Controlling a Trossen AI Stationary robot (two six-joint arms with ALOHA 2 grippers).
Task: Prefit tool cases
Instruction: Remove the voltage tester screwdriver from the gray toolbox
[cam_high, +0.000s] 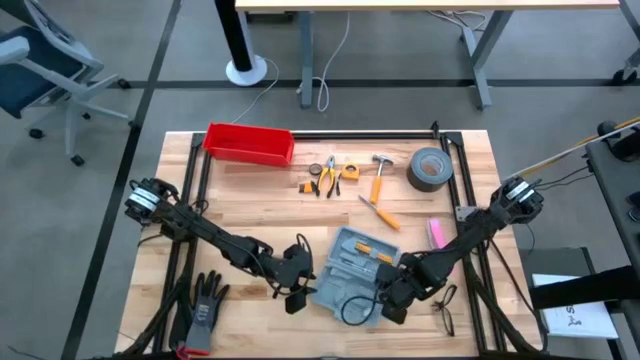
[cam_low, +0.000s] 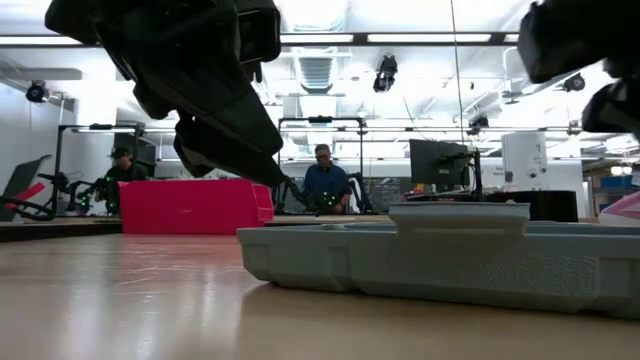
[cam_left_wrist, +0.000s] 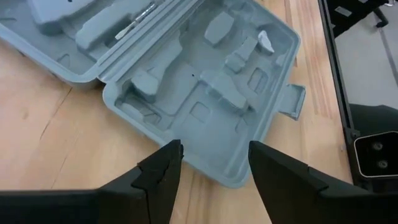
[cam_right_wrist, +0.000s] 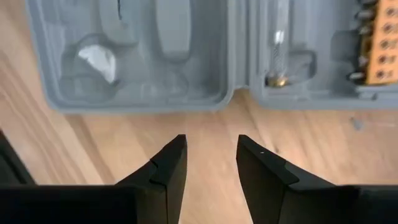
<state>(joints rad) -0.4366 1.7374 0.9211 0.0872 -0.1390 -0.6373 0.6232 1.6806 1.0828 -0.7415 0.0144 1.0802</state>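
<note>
2 claws wait at the near edge of the tool case (cam_high: 352, 272), and both are released and hold nothing. The case lies open and flat on the worktop (cam_high: 260, 205), near its front edge and between the 2 arms. The left claw (cam_high: 297, 297) hovers just beside the left corner of the case, and in its wrist view the fingers (cam_left_wrist: 163, 168) stand apart above the rim of the empty moulded half. The right claw (cam_high: 392, 303) hovers at the other side, and its fingers (cam_right_wrist: 171, 163) are apart over bare wood, just in front of the hinge line.

I judge that the next step is to bring a tool into its slot, or to steady the case. You should hold the case with 1 claw before the other pushes, because light plastic can slide on smooth wood. Go down slowly and keep the fingertips away from the thin rim. An orange bit holder (cam_right_wrist: 380, 43) already sits in one half, so do not knock it.

Behind the case you have pliers (cam_high: 328, 175), a hammer (cam_high: 379, 175), a roll of tape (cam_high: 430, 168) and a red bin (cam_high: 249, 143). Black gloves (cam_high: 204, 302) lie at the left front. In the room beyond, 2 people (cam_low: 322, 180) sit at desks.
</note>
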